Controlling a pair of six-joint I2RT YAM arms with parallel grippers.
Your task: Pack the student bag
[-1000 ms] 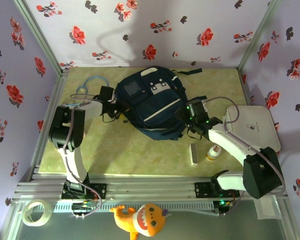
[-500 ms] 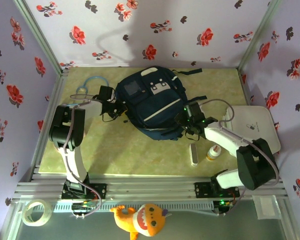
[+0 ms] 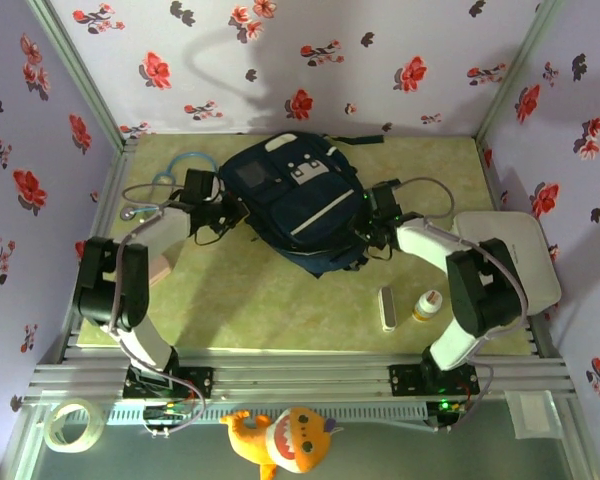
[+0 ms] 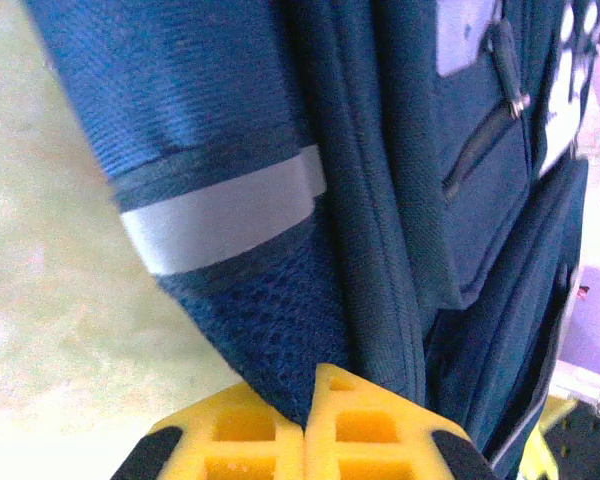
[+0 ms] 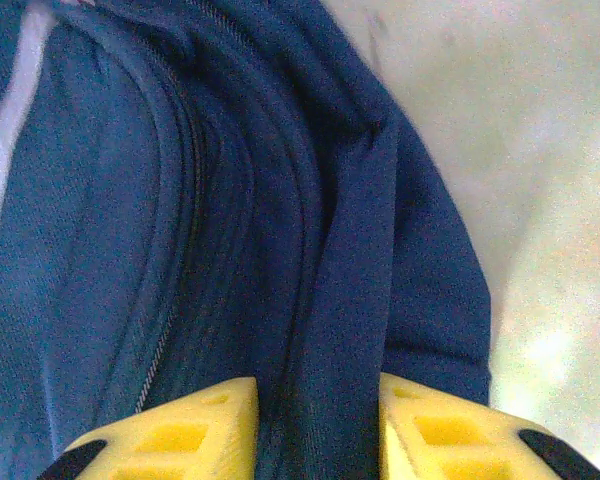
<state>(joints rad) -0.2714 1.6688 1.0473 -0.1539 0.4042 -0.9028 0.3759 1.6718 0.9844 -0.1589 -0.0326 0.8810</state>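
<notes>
The student bag [image 3: 290,205] lies on the bench [image 3: 250,300] toward its far edge, front pocket with pale patches facing up and its straps trailing off the far side.

The left end effector [image 3: 225,213] is at the bag's left flank. In the left wrist view its yellow fingers [image 4: 360,435] are pressed together, with the edge of the bag's [image 4: 230,100] mesh panel, just under a white stripe, caught in the seam between them.

The right end effector [image 3: 368,232] is at the bag's right flank. In the right wrist view a thick fold of the bag's [image 5: 100,250] navy fabric, beside a zip line, lies between the two yellow fingers [image 5: 180,430], which are still part open, so this end effector is not yet pinching the fold.

To the right of the bag sits a white case [image 3: 510,255]. Nearer the arms than the bag's right corner lie a small white bar [image 3: 387,308] and, just beside it, a small bottle [image 3: 427,305]. A light blue loop [image 3: 175,168] lies off the bag's far left.
</notes>
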